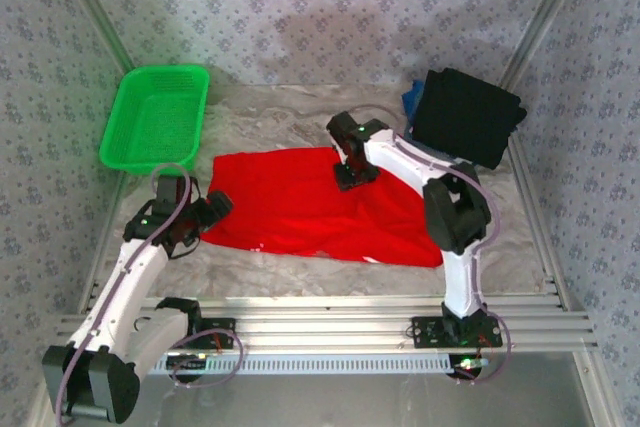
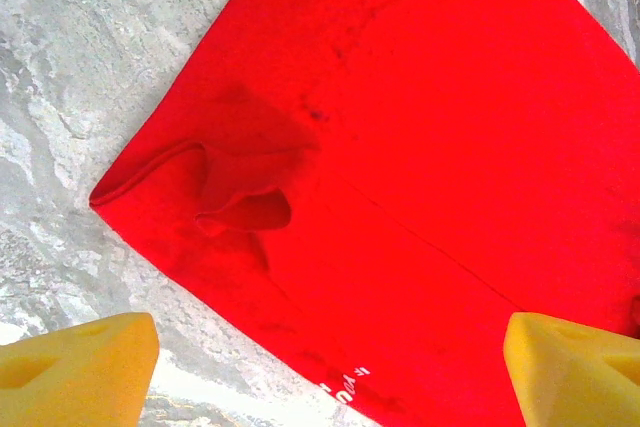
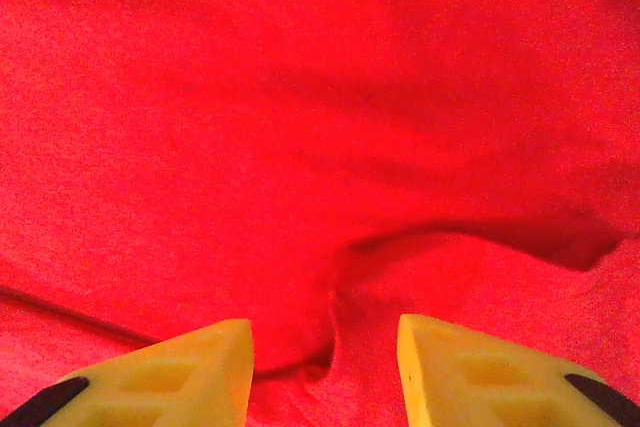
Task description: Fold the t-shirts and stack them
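A bright red t-shirt (image 1: 300,209) lies spread across the middle of the table, a strip of white print along its near hem (image 2: 345,387). My left gripper (image 1: 205,215) hovers at its left edge, open wide, the yellow fingertips (image 2: 80,367) straddling the hem near a folded-in sleeve (image 2: 240,202). My right gripper (image 1: 352,173) is low over the shirt's far middle, open, its fingertips (image 3: 190,367) either side of a raised crease (image 3: 335,317) in the red cloth. A folded black t-shirt (image 1: 465,117) rests at the back right on a blue one (image 1: 410,99).
A green mesh basket (image 1: 155,117) stands at the back left. The table (image 1: 270,112) has a flat, grey-white marbled top. Metal frame posts (image 1: 535,17) and patterned walls close in the sides and back.
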